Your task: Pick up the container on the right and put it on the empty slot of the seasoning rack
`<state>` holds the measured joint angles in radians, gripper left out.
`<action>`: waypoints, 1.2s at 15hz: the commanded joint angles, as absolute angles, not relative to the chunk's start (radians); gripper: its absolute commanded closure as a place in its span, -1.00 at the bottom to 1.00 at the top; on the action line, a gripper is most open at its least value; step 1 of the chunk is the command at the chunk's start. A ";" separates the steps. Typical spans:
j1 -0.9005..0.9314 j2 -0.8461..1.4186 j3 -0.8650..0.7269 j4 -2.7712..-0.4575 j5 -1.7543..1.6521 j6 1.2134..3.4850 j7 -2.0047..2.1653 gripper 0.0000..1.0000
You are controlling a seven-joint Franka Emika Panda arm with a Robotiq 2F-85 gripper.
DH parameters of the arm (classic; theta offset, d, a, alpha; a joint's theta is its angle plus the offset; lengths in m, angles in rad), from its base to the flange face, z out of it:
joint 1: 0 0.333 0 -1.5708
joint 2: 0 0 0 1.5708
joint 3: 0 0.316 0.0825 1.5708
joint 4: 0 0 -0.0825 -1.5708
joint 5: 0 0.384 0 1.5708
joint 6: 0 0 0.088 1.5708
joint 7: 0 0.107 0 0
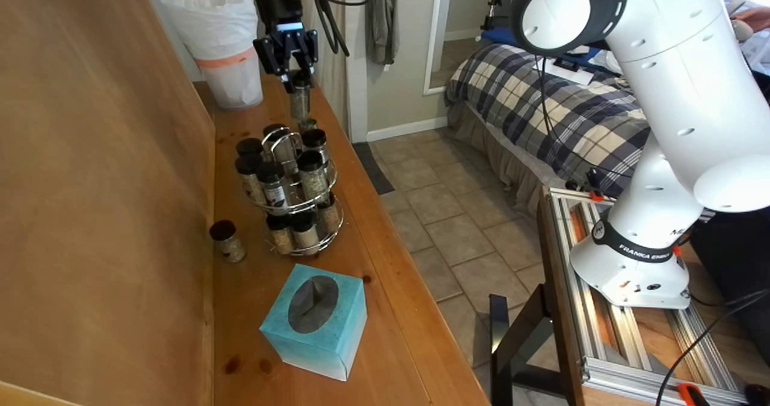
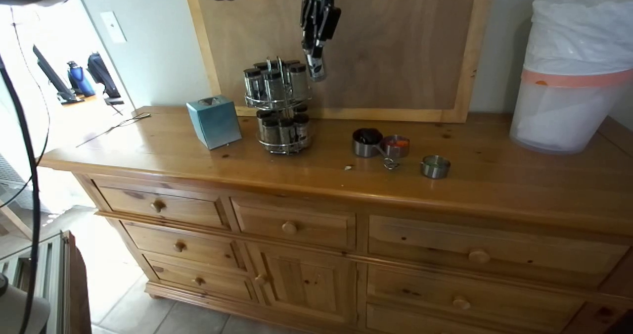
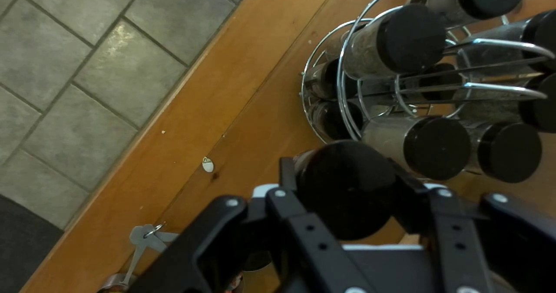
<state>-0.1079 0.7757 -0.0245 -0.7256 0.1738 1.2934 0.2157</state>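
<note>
My gripper [image 1: 297,80] is shut on a glass jar [image 1: 300,102] with a black lid and holds it above the dresser top. In the wrist view the lid [image 3: 347,197] sits between both fingers of the gripper [image 3: 345,182]. The chrome seasoning rack [image 1: 304,206] has two tiers of black-lidded jars and a loop handle. In an exterior view the held jar [image 2: 316,69], slightly tilted, is just right of the rack's [image 2: 284,151] upper tier, at about that tier's height. In the wrist view the rack's upper ring [image 3: 343,89] shows a gap between two jars.
Another black-lidded jar [image 1: 228,243] stands on the dresser by the wooden back panel [image 2: 390,52]. A teal tissue box [image 2: 215,121] stands beside the rack. Metal measuring cups [image 2: 365,150] lie right of it. A lined white bin [image 2: 568,106] stands at the far right.
</note>
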 commanded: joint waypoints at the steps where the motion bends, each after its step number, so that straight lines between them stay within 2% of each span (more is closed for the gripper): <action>1: -0.108 0.776 -0.024 -0.729 0.174 1.294 0.214 -0.01; 2: -0.108 0.776 -0.024 -0.730 0.174 1.295 0.214 0.49; 18: -0.100 0.812 0.056 -0.739 0.197 1.180 0.215 0.49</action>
<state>-0.0999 0.8302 0.0478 -0.7302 0.1888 1.2064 0.2236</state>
